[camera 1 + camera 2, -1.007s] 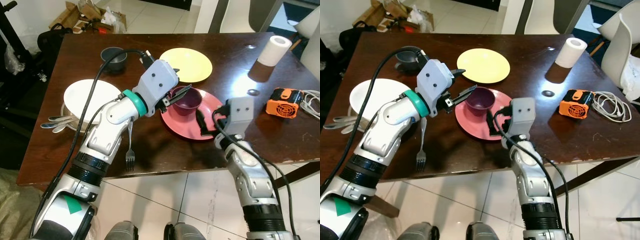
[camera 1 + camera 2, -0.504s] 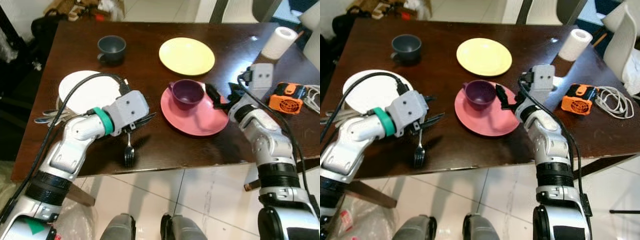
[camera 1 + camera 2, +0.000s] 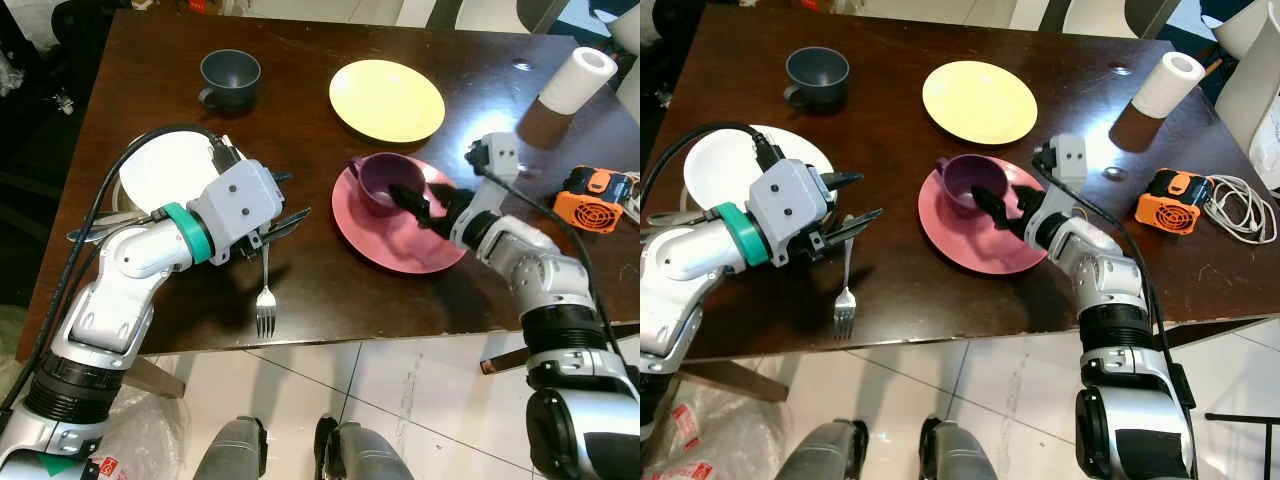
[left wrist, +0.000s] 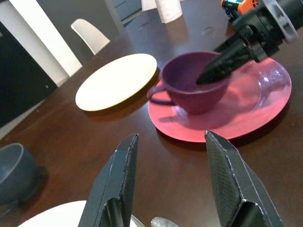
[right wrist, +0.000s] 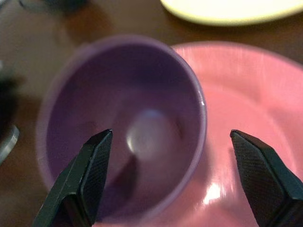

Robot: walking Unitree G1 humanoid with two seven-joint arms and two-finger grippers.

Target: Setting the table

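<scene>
Jaws released: right gripper [image 5: 165,175] straddles purple cup [image 5: 123,123] rim at pink plate's [image 3: 440,250] 10 o'clock. Left gripper [image 4: 170,184] released, idle. Cup probably rigid, light, slippery; pinch wall.

A purple cup [image 3: 385,184] stands upright on a pink plate [image 3: 400,235], on the side of the plate away from the robot. Its handle points to the robot's left. A yellow plate [image 3: 387,99] lies flat further back on the dark desk [image 3: 300,110]. A dark blue cup [image 3: 229,77] stands to the left of it. A white plate [image 3: 170,170] lies on the left side. A silver fork [image 3: 265,295] lies near the front edge, prongs toward the robot.
</scene>
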